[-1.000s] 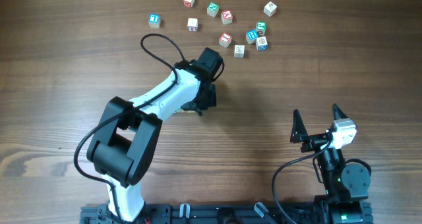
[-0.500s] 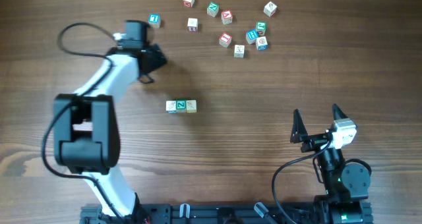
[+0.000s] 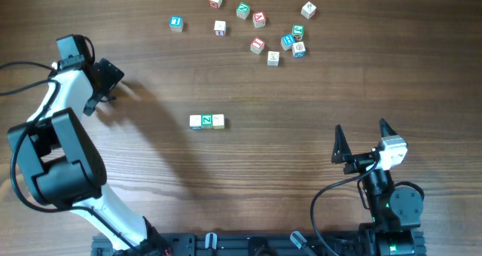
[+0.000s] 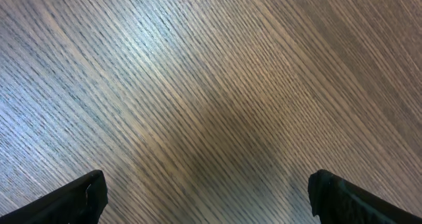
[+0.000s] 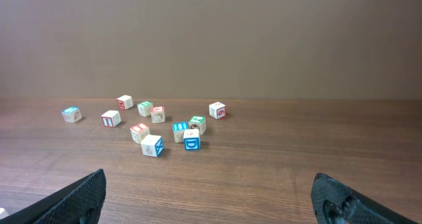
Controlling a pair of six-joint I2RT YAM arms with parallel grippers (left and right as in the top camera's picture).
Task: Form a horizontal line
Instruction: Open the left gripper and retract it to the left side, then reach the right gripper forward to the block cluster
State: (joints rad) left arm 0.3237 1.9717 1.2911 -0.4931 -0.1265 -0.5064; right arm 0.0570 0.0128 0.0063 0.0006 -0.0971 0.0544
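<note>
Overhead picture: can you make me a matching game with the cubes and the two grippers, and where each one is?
Things:
1. row of cubes
2. loose cubes
3. left gripper
4. right gripper

Places:
A. scattered along the top of the picture
B. lower right, open, holding nothing
C. in the middle, touching side by side
D. far left, open, holding nothing

Right pairs: 1-C, 2-A, 3-D, 4-B
</note>
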